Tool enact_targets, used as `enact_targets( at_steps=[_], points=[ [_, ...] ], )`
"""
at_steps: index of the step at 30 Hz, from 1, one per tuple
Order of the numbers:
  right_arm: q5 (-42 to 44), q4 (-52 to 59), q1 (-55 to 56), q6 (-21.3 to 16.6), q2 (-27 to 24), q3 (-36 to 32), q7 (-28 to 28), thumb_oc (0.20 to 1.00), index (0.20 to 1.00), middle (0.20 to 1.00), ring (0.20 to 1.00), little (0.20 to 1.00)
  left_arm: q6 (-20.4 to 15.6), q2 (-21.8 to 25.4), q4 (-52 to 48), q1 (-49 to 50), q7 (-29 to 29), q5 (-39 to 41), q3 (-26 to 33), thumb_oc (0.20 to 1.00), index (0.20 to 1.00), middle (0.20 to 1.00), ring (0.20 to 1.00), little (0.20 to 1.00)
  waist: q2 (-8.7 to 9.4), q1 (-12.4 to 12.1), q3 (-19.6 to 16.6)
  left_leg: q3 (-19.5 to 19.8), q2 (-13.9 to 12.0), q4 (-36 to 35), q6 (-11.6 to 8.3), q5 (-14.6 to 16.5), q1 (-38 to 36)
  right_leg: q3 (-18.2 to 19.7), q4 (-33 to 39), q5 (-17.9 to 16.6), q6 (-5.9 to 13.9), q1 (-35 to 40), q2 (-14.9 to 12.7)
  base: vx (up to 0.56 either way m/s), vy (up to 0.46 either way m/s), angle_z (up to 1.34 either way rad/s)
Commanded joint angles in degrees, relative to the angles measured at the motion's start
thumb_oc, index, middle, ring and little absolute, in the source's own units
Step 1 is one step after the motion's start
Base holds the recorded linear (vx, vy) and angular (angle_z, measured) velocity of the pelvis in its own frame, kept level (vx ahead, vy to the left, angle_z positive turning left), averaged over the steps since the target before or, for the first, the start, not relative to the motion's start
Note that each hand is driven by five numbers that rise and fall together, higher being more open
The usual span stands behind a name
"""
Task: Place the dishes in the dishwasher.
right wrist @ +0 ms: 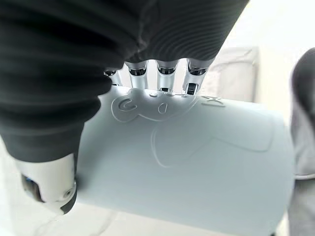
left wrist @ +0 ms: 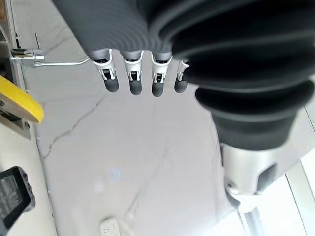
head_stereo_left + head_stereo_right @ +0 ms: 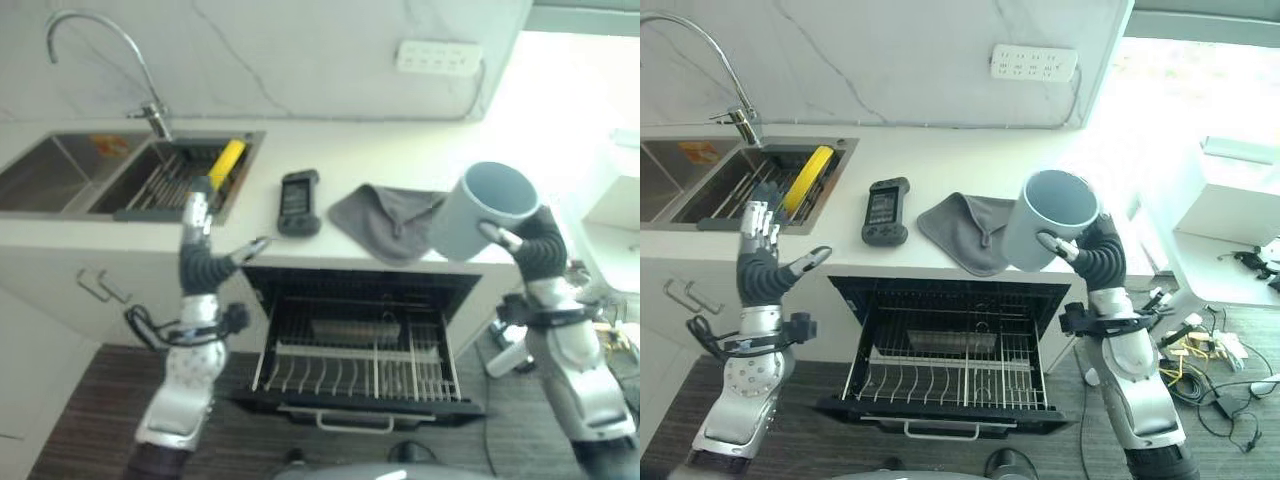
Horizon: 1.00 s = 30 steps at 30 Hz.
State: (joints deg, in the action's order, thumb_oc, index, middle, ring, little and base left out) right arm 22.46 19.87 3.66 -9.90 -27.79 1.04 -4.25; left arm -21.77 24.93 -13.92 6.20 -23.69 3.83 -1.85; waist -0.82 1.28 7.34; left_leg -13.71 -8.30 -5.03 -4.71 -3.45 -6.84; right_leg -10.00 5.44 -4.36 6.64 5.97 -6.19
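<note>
The left hand (image 3: 765, 262) is raised with fingers straight and thumb spread, empty; the sink (image 3: 700, 185) with a yellow item (image 3: 808, 178) lies just beyond it, a black device (image 3: 883, 210) to its right. A grey cloth (image 3: 965, 228) lies beside the right hand (image 3: 1090, 250), which grips a pale blue mug (image 3: 1050, 232), fingers curled round its side. The open dishwasher rack (image 3: 955, 375) sits below both hands. The mug should likely go down slowly, mouth turned downward, between the tines. No writing is legible; the mug bears only an embossed figure.
</note>
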Motion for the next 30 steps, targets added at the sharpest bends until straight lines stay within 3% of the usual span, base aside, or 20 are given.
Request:
enact_targets(
  at_steps=[1,3,6,11,15,20,23,30],
  points=[
    [-0.29,3.45,-5.75,-3.07,-1.93,-1.63,-0.20,0.200,0.200,0.200,0.200,0.200,-8.68,3.71,-2.80,-3.77,-3.67,0.07,0.67,1.000,1.000,1.000,1.000,1.000,3.15,-0.06,3.11,5.16,2.55,11.31,1.70,4.28,4.93,-0.28,-9.94,2.65,-1.30,-3.30,-1.83,-0.29,-0.033,0.09],
    [-2.16,1.29,-8.96,-5.02,-1.74,-0.69,-1.00,0.200,0.200,0.200,0.200,0.200,-11.05,3.87,-2.22,-6.96,-6.37,-2.40,0.48,1.000,1.000,1.000,1.000,1.000,3.52,0.35,6.53,5.70,1.56,18.67,2.00,7.35,10.60,0.51,-17.17,5.74,-2.06,-9.55,-2.01,-0.37,-0.044,0.09],
    [-4.67,-0.25,-12.35,-6.59,-2.22,1.23,-2.96,0.200,0.200,0.200,0.200,0.200,-10.36,4.09,-2.06,-11.39,-11.22,-7.00,-1.29,1.000,1.000,1.000,1.000,1.000,3.96,0.14,8.77,5.45,0.42,27.10,1.71,9.51,17.60,0.15,-24.59,8.05,-3.00,-16.02,-2.67,-0.32,-0.022,0.02],
    [-3.88,-1.26,-13.23,-7.76,-3.10,1.16,-3.32,0.200,0.200,0.200,0.200,0.200,-10.58,3.57,-2.07,-12.14,-12.00,-6.90,-1.07,1.000,1.000,1.000,1.000,1.000,4.05,0.16,9.67,5.43,-2.46,34.10,1.30,11.53,22.39,-0.53,-32.26,10.80,-3.94,-21.07,-4.13,-0.14,0.013,-0.13],
    [-3.70,-1.73,-11.69,-8.13,-3.38,0.90,-3.29,0.200,0.200,0.200,0.200,0.200,-11.98,2.99,-2.44,-10.05,-12.15,-8.72,-0.42,1.000,1.000,1.000,1.000,1.000,3.78,0.29,10.12,5.73,-3.22,37.08,1.76,13.03,22.65,-0.02,-35.25,12.05,-4.30,-21.33,-4.28,0.03,0.030,-0.04],
    [-3.67,-1.65,-8.99,-6.07,-2.79,1.19,-2.10,0.200,0.200,0.200,0.200,0.200,-12.83,2.98,-2.68,-7.36,-12.46,-7.77,0.28,1.000,1.000,1.000,1.000,1.000,3.51,0.77,10.33,5.30,-3.25,37.63,2.26,13.40,20.01,0.84,-35.91,12.26,-3.97,-18.90,-4.36,0.17,0.041,-0.08],
    [-3.50,-2.35,-5.51,-2.87,-1.92,1.75,-1.09,0.200,0.200,0.200,0.200,0.200,-13.09,2.52,-3.62,-4.04,-11.35,-7.00,1.47,1.000,1.000,1.000,1.000,1.000,3.36,0.73,10.06,5.05,-3.01,37.37,2.41,12.94,17.65,0.93,-35.41,12.14,-3.81,-16.34,-4.36,0.21,0.027,-0.02],
    [-5.50,-12.13,-4.55,1.87,-1.17,5.04,0.25,0.200,0.200,0.200,0.200,0.200,-13.10,2.48,-3.30,-1.02,-7.21,-4.36,2.10,1.000,1.000,1.000,1.000,1.000,3.44,-0.54,9.51,6.16,-1.49,37.61,3.46,12.99,14.82,1.58,-35.16,11.50,-3.88,-13.31,-4.14,0.18,0.008,0.03]
  ],
)
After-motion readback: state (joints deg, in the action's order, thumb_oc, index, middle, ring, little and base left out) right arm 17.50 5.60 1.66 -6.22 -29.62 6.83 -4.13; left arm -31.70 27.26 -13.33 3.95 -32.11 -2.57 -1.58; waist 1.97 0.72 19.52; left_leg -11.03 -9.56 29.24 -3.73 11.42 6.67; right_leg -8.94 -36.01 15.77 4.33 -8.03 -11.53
